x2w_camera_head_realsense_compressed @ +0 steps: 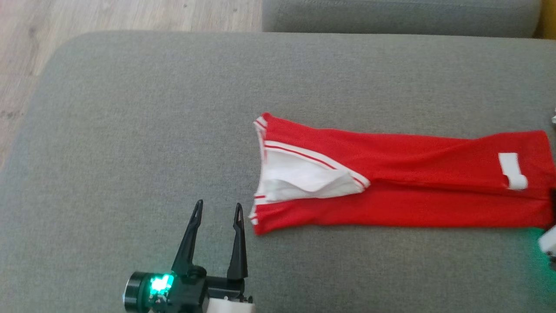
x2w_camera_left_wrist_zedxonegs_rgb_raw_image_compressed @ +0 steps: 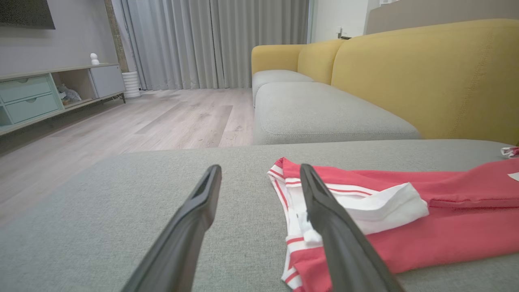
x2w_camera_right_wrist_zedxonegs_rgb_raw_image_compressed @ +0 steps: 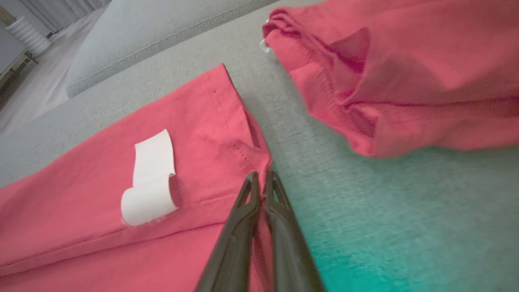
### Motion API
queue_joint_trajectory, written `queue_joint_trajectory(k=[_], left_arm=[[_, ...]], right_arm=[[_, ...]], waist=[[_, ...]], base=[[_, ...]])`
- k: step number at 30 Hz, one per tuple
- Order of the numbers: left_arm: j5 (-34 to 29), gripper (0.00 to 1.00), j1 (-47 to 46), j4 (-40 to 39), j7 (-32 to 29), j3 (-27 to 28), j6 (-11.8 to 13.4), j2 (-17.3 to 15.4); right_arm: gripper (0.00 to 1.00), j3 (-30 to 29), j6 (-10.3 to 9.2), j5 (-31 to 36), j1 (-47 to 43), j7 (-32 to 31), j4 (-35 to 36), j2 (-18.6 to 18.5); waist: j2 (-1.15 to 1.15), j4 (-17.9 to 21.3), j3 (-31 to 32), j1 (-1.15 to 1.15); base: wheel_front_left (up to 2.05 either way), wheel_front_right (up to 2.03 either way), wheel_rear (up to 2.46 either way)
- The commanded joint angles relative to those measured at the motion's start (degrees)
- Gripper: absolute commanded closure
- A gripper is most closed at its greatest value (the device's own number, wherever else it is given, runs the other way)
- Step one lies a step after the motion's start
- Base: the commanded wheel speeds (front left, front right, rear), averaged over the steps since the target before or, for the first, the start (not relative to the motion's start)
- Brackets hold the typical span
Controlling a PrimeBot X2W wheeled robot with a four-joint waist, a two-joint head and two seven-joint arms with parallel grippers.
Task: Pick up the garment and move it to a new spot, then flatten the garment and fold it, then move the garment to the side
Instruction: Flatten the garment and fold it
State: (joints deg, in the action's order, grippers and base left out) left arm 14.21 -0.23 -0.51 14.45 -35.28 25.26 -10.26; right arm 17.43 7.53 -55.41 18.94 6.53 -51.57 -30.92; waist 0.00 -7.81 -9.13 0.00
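The garment is red with white striped trim and lies stretched out flat on the grey cushion. Its white-lined end points left and a white label sits near its right end. My left gripper stands open just left of the trimmed end, fingers low over the cushion; in the left wrist view its right finger overlaps the garment, with nothing between the fingers of the gripper. My right gripper is shut on the hem of the garment, close to the label.
A second bunch of red cloth lies on the cushion just beyond the held hem. Wooden floor drops off past the cushion's left edge. Another grey seat lies behind, and a yellow backrest rises to the right.
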Motion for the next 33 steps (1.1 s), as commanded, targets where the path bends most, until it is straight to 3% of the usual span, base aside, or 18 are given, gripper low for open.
queue_joint_trajectory(k=[1,5,9,15,16,21,24,29,33], left_arm=[[-1.01,0.00,-0.48,-1.37,0.54,2.51,-0.71,0.59],[-1.93,0.00,0.32,-0.98,0.54,3.79,-2.12,1.10],[-2.62,0.00,1.24,-0.77,0.54,5.07,-3.21,1.60],[-3.44,0.00,2.01,-0.14,0.54,6.07,-5.11,2.65],[-3.44,0.00,2.01,-0.14,0.54,6.07,-5.11,2.65],[-4.07,0.00,2.50,0.11,0.54,7.09,-6.18,3.49],[-4.46,0.00,2.48,0.32,0.54,7.42,-6.90,4.05],[-4.95,0.00,1.84,0.79,0.54,7.63,-8.16,5.14],[-5.21,0.00,1.50,1.19,0.54,7.80,-8.86,5.91]], right_arm=[[1.00,-0.84,-0.04,0.27,-0.76,1.59,1.15,-4.34],[1.00,-2.49,-0.04,0.75,-0.74,2.56,5.86,-6.96],[1.00,-4.24,-0.04,2.41,-0.98,2.95,15.22,-8.28],[1.00,-8.10,-0.04,5.96,-3.14,-1.68,35.35,-4.99],[1.00,-8.10,-0.04,5.96,-3.14,-1.68,35.35,-4.99],[1.00,-10.38,-0.04,12.67,-6.00,-10.05,51.53,2.31],[1.00,-8.61,-0.04,16.14,-6.44,-15.86,57.66,7.91],[1.00,-3.32,-0.04,20.17,-5.88,-21.28,58.93,15.23],[1.00,2.18,-0.04,22.59,-5.11,-22.49,55.88,18.35]], waist=[[0.00,0.57,0.73,0.00],[0.00,1.15,1.65,0.00],[0.00,1.60,2.43,0.00],[0.00,0.77,3.18,0.00],[0.00,0.77,3.18,0.00],[0.00,-0.63,3.01,0.00],[0.00,-1.65,2.57,0.00],[0.00,-3.55,1.49,0.00],[0.00,-4.97,0.70,0.00]], base=[[0.00,0.00,0.00],[0.00,0.00,0.00],[0.00,0.00,0.00],[0.00,0.00,0.00],[0.00,0.00,0.00],[0.00,0.00,0.00],[0.00,0.00,0.00],[0.00,0.00,0.00],[0.00,0.00,0.00]])
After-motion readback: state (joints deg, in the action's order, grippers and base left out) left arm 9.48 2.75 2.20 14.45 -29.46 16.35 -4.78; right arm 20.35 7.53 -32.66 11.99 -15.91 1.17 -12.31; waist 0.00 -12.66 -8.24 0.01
